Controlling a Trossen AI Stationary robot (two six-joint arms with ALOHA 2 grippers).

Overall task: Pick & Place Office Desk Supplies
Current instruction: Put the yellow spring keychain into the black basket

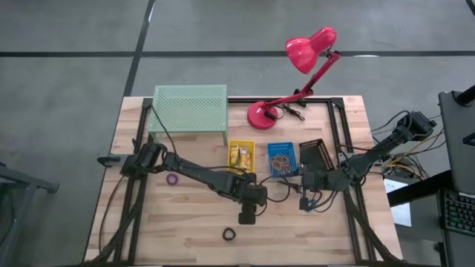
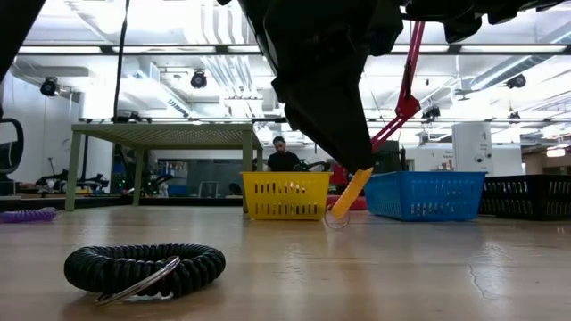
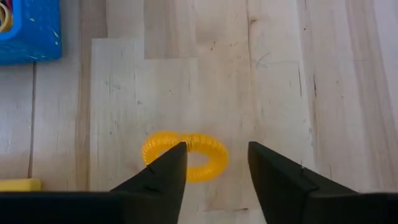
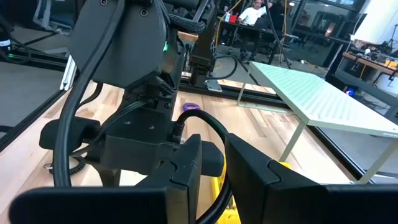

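My left gripper [image 1: 248, 217] hangs open over the middle of the table, near its front edge, fingers slanting down. A yellow coil ring [image 3: 208, 149] sits under its fingers; the low view shows this coil [image 2: 350, 194] slanting down from the gripper. A black coil ring [image 1: 228, 234] lies flat on the table nearer the front edge, and a purple ring [image 1: 173, 179] lies flat to the left. My right gripper [image 1: 306, 202] waits to the right, pointing about level toward the left arm, with a narrow gap between its fingers [image 4: 214, 158] and nothing in it. My left gripper touches the yellow coil with one finger only [image 3: 171, 163], whose tip overlaps the coil's rim [image 3: 163, 142]; the other finger stands clear of it. The fingers come from above, slanting down. The coil hangs tilted below that finger; whether its low end [image 2: 336, 218] touches the table, I cannot tell.
Yellow [image 1: 240, 154], blue [image 1: 282, 158] and black [image 1: 315, 152] bins stand in a row behind the grippers. The pale green mesh shelf [image 1: 189, 110] stands at the far left and the pink-red lamp [image 1: 297, 74] at the far middle. Bare wood lies around the black coil.
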